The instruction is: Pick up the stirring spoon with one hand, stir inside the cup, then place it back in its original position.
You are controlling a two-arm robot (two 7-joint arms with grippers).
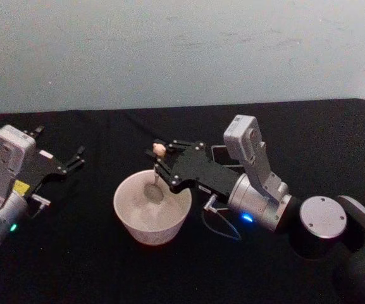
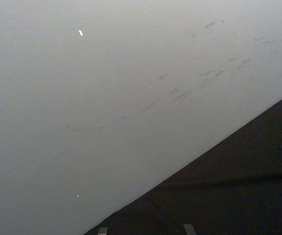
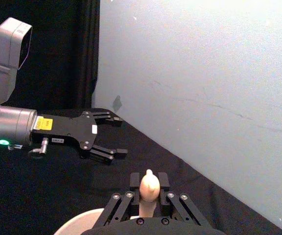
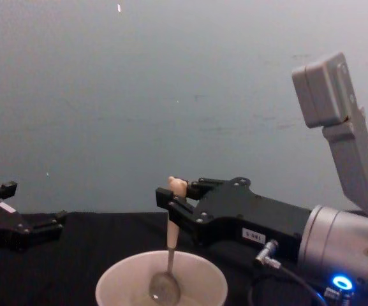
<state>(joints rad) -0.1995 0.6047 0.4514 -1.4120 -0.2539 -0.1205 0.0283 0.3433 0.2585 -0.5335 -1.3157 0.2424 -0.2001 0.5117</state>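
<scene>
Left of the wide cream-white round cup [image 1: 154, 229], our left black angular claw [image 3: 118, 136] hangs idle above the black tabletop [image 1: 74, 253], fingers spread. Inside the cup stands the slim stirring spoon [image 4: 170, 252], nearly upright, its small bowl low within the cup. From the cup's right side, our right black claw [image 1: 159, 158] pinches the spoon's handle just under the knob. We judge that stirring is the step in hand. We should circle gently, hold the spoon's bowl inside the thick rim, avoid shoving the wall so the cup neither slides nor tips, and grip firmly. The spoon has a pale peach handle, a small bear-head knob, a thin silvery stem and a greyish bowl.
</scene>
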